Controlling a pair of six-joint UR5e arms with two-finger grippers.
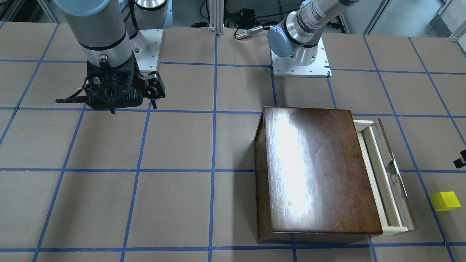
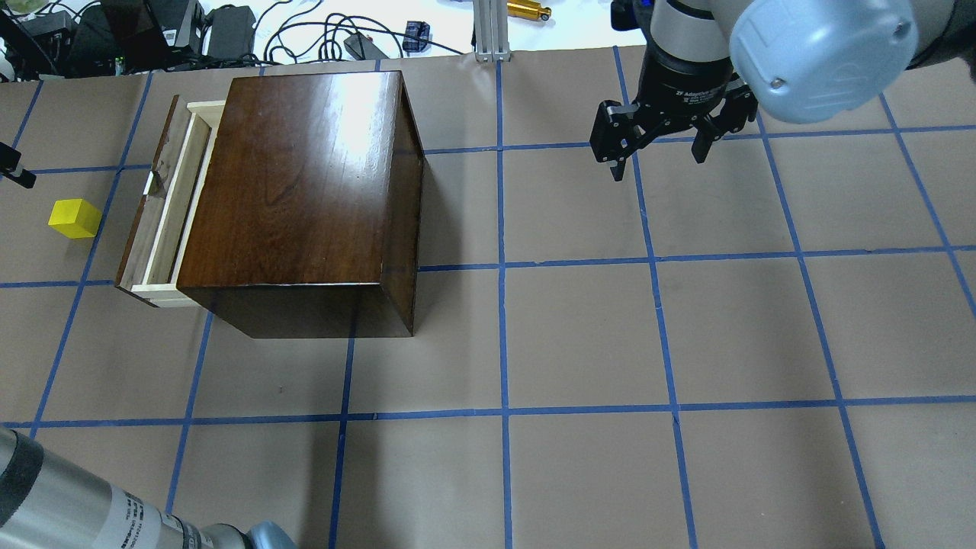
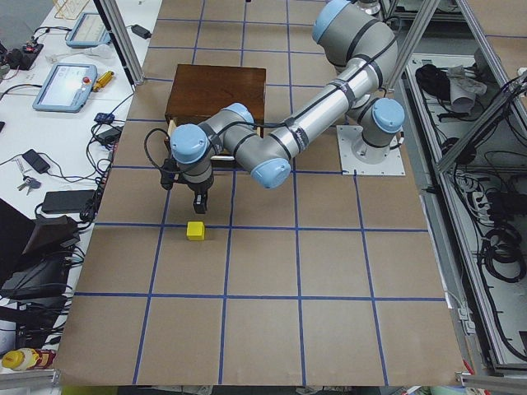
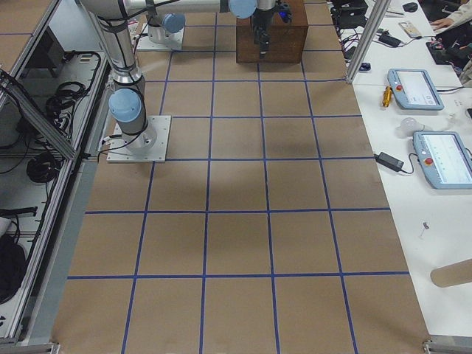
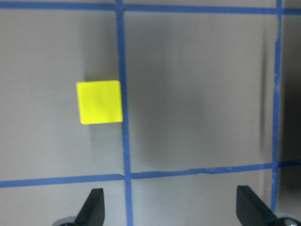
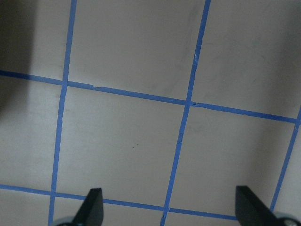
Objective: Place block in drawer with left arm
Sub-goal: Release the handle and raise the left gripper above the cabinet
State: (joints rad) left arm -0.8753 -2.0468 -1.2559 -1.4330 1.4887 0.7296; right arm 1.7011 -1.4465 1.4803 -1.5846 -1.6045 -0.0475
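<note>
Left tool (image 5: 173, 211) hangs spread wide and empty above the counter (image 2: 579, 335), out on the drawer side of the cabinet (image 2: 297, 183). The yellow block (image 5: 99, 101) lies on the counter just ahead of its fingertips, not between them. Next comes the drawer (image 1: 379, 171), pulled partly out of the cabinet toward the block, which sits near its dark front without touching it. Farthest off, well beyond the cabinet's opposite side, the right tool (image 2: 659, 164) is also spread and holds nothing.
</note>
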